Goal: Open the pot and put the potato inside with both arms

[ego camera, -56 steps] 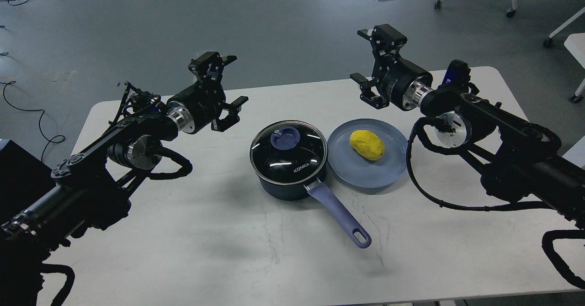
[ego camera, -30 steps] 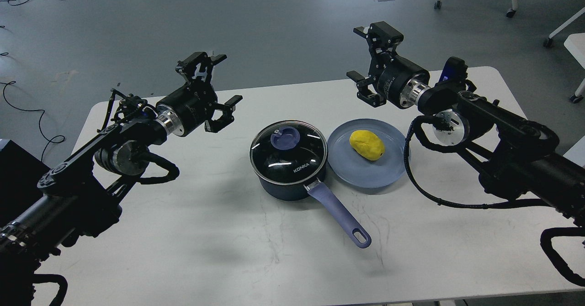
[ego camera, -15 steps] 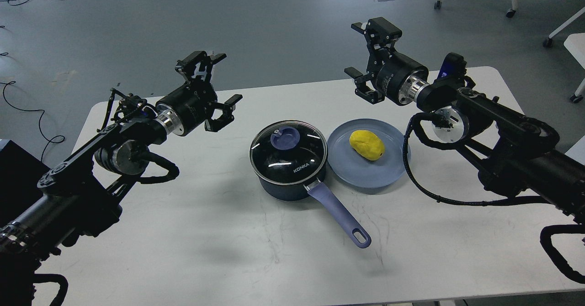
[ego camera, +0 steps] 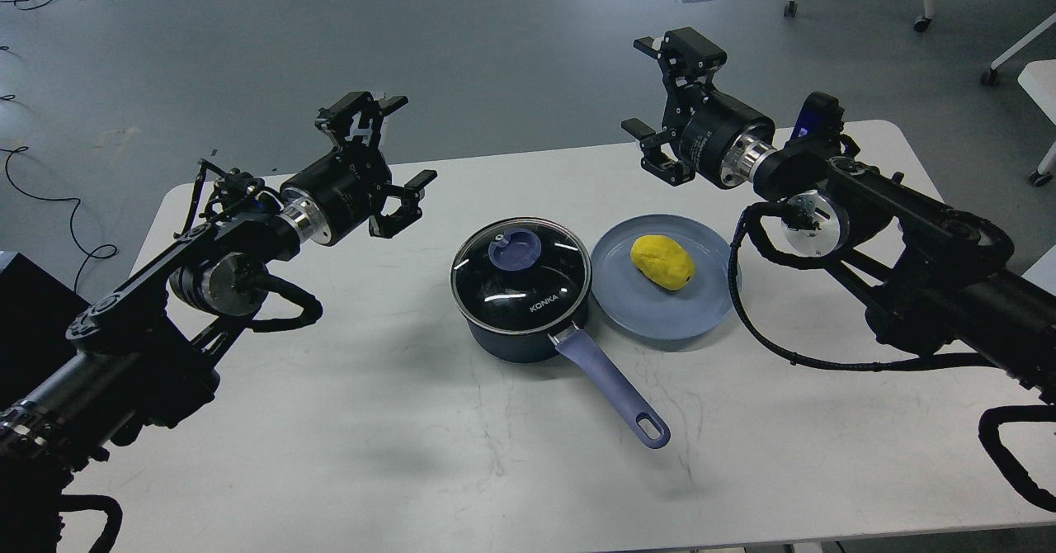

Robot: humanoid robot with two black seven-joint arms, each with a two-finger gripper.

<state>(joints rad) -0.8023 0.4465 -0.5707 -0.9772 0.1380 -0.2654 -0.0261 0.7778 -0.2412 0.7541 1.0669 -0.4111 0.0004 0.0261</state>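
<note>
The white, rounded-corner counter (ego camera: 371, 421) showed faint grey scuffs across its top and stood on a grey floor (ego camera: 511, 49). Two things rested directly on it, near the middle: a dark blue saucepan (ego camera: 521, 322) with a glass lid and a lavender handle pointing toward the near right, and just beside it on the right, a round pale blue plate (ego camera: 660, 314), the pan's rim overlapping the plate's left edge in this view.

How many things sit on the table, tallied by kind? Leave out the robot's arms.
Pot, lid on: 1
Lid, on the pot: 1
Plate: 1
Potato, on the plate: 1
Total: 4
</note>
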